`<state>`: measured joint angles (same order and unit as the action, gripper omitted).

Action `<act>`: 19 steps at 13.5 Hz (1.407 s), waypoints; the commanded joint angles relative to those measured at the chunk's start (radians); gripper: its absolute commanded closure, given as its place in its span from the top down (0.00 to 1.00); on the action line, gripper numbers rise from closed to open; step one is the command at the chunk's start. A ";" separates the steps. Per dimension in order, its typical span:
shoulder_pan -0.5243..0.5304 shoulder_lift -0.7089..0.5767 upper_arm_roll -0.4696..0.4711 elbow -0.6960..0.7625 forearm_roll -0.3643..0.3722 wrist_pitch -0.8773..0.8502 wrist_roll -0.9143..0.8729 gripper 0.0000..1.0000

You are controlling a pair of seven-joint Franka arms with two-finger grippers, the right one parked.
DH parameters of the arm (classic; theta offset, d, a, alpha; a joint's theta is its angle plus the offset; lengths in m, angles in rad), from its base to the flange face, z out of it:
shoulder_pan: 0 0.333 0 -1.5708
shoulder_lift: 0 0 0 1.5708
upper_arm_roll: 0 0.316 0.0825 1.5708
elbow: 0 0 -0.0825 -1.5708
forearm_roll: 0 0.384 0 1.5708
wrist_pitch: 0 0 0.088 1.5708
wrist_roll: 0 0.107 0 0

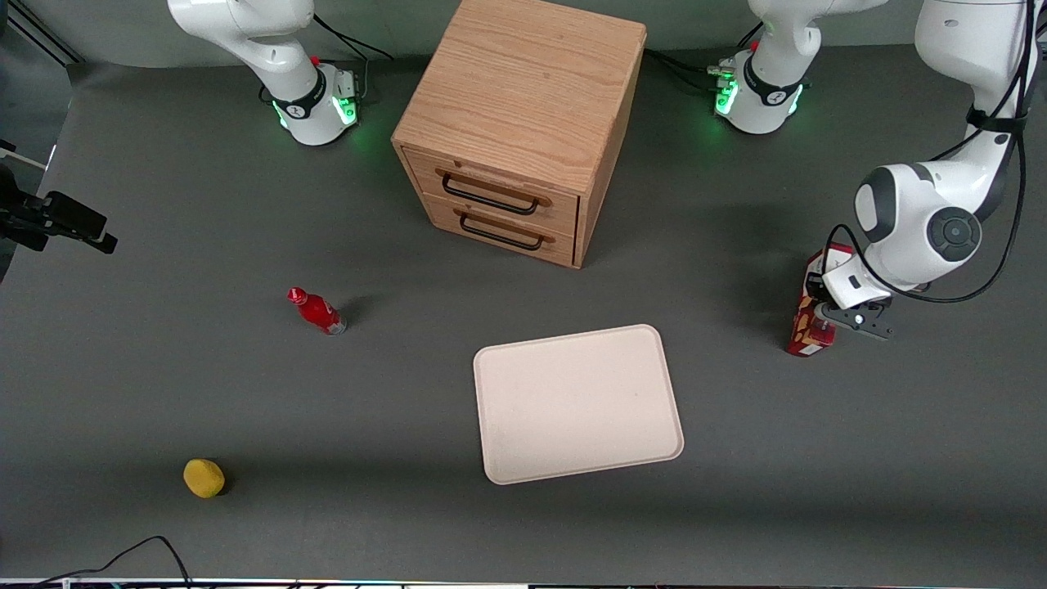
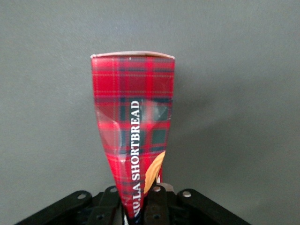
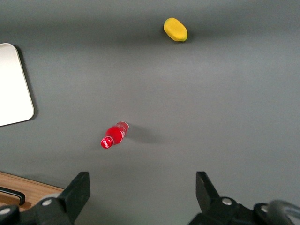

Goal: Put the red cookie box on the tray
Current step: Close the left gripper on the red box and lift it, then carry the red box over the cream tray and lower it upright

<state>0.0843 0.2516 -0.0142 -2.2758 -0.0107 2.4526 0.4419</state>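
Claw (image 1: 828, 321) of the working arm pinching the slim dark-red plaid cardboard cookie box (image 1: 810, 315) at the right edge of the front frame.

Fingers are pressed against the box's sides, and its panel looks creased inward in the wrist view, where the box (image 2: 136, 136) shows white "SHORTBREAD" lettering. Box is held roughly upright above the dark grey surface (image 1: 245, 393), well apart from the large cream-white rectangular tray (image 1: 577, 405) with rounded corners at lower centre of the front frame. A light oak two-drawer cabinet (image 1: 515, 123) sits at upper centre. A small red bottle (image 1: 317, 311) stands at middle left, and a yellow rounded object (image 1: 204, 478) lies at lower left.
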 commanded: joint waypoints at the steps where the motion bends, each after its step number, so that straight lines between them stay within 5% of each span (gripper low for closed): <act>1: -0.003 -0.052 0.002 0.166 -0.046 -0.268 0.011 0.00; 5: -0.009 -0.083 -0.035 0.566 -0.055 -0.815 -0.188 0.00; 8: -0.011 -0.081 -0.166 0.745 -0.057 -0.983 -0.491 0.00; 13: -0.015 0.078 -0.465 0.750 -0.034 -0.718 -0.990 0.00; 19: -0.041 0.420 -0.538 0.740 0.308 -0.296 -1.216 0.00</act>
<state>0.0484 0.5941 -0.5402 -1.5709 0.2075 2.0893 -0.7042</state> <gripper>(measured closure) 0.877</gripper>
